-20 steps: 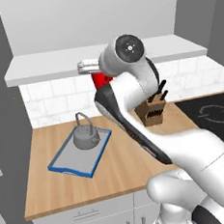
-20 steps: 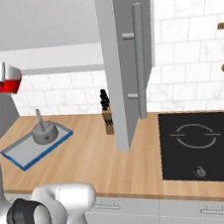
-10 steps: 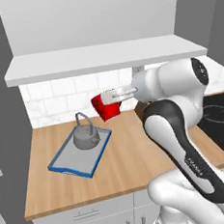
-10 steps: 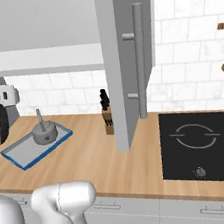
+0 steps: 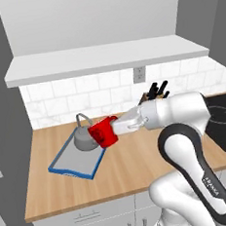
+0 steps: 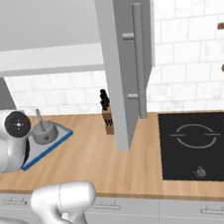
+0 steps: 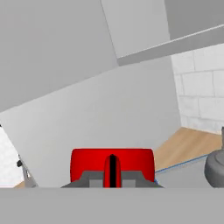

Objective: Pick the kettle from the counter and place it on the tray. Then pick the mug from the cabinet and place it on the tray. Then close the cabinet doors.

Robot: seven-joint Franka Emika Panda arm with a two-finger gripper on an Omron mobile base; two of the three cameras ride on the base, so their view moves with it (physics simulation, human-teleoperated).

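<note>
1. The red mug hangs in the air, pinched by the gripper, just right of the kettle and over the right edge of the tray.
2. The kettle already sits on the tray's far end; the near grey base looks free.
3. A good placement likely means moving the mug nearer and lowering it upright onto that bare base, clear of the kettle and the blue rim.
4. The tray rests on the wooden tabletop.
5. A cabinet door stands open.
</note>
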